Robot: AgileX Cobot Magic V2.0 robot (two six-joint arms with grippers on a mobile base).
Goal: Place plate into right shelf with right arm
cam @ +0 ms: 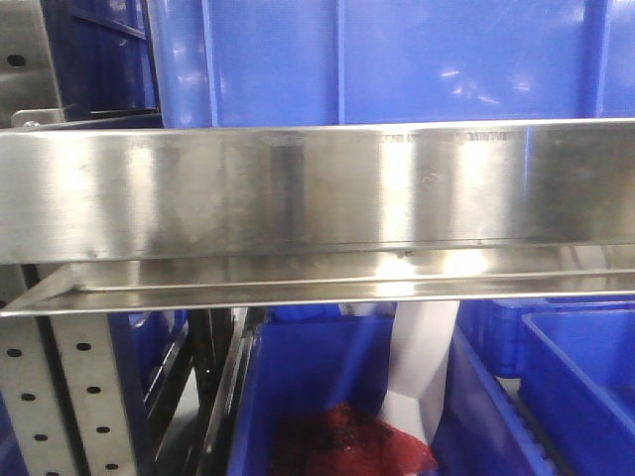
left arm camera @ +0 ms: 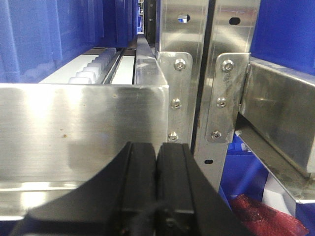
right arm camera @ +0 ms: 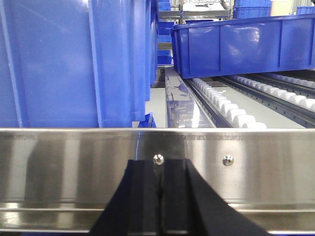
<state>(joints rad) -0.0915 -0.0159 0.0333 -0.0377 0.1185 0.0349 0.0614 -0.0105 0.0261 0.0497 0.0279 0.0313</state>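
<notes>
The brushed stainless-steel shelf front rail (right arm camera: 74, 167) runs level across the right wrist view from 9 o'clock to 3 o'clock, filling the lower half. Two small round-headed screws (right arm camera: 158, 159) sit in its face, one near the centre and one just toward 3 o'clock of it. Behind the rail, rows of white plastic rollers (right arm camera: 231, 110) in dark tracks recede from 3 o'clock toward 1 o'clock. In the front-facing view the same kind of rail spans the frame, glossy with glare patches, with a folded steel lip (cam: 298, 288) jutting forward just below it.
</notes>
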